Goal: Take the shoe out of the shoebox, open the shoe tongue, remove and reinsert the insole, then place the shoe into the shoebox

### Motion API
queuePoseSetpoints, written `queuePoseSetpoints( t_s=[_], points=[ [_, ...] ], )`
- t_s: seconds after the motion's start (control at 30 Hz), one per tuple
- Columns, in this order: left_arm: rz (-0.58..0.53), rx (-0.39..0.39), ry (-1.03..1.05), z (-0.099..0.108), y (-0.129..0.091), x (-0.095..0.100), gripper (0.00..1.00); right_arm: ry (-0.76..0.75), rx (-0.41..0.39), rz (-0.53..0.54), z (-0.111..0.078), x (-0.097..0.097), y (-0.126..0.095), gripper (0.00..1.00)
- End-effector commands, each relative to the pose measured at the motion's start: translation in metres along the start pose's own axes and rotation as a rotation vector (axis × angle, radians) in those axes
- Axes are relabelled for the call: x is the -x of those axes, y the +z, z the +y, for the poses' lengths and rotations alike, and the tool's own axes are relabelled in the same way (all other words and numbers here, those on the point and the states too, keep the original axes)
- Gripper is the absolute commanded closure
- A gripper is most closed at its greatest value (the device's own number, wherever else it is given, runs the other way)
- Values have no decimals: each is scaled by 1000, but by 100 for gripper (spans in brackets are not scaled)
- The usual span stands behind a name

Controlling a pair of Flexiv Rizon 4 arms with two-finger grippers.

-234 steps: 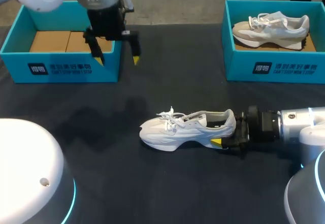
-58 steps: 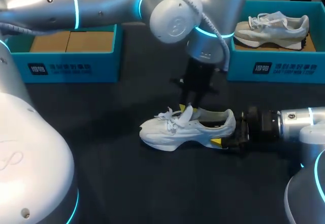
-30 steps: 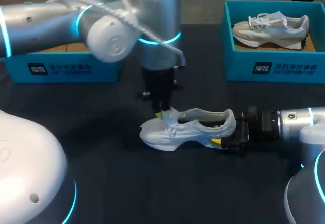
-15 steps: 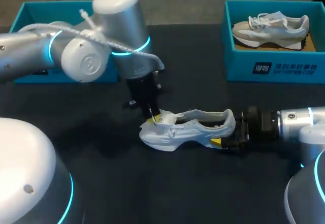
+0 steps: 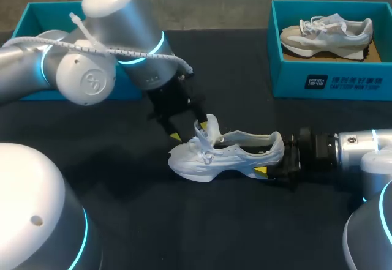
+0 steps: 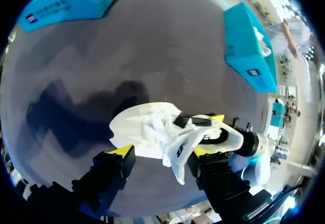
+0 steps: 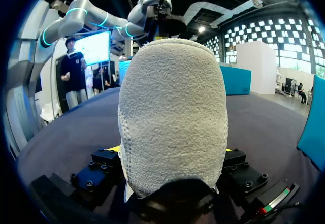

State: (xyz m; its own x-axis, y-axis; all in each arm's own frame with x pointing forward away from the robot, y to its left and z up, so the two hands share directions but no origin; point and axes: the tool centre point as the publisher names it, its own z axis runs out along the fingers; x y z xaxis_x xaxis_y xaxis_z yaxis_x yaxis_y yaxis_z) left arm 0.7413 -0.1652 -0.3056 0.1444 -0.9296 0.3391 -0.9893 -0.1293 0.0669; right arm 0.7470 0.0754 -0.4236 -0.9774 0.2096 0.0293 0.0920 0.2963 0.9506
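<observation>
Surface: dark matte table (image 5: pixel 202 233). Count: two teal rectangular boxes. There is one shoebox (image 5: pixel 46 10) at 10 o'clock and a second shoebox (image 5: pixel 331 83) at 2 o'clock, which holds a grey-and-white shoe (image 5: pixel 324 34). One white shoe (image 5: pixel 226 157) stands upright at centre, outside both boxes. Its fuzzy rounded heel points to 3 o'clock and its tongue (image 5: pixel 210 128) is raised. Right gripper (image 5: pixel 272 158) clamps the heel from both sides. Left gripper (image 5: pixel 187 130) sits at the tongue, fingers spread, gripping nothing.

The shoe (image 5: pixel 229 155) is white, the table (image 5: pixel 184 233) black, the right shoebox (image 5: pixel 343 81) teal with white lettering.
</observation>
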Motion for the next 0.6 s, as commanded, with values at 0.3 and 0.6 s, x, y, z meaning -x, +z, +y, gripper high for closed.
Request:
queuePoseSetpoints(
  t_s=[0.3,0.6],
  points=[
    [-70,72,141,-11,-3,-22,33,0,-2,-1,0,0,0,100],
    [-122,82,256,-10,-8,-36,40,0,-2,-1,0,0,0,100]
  ],
)
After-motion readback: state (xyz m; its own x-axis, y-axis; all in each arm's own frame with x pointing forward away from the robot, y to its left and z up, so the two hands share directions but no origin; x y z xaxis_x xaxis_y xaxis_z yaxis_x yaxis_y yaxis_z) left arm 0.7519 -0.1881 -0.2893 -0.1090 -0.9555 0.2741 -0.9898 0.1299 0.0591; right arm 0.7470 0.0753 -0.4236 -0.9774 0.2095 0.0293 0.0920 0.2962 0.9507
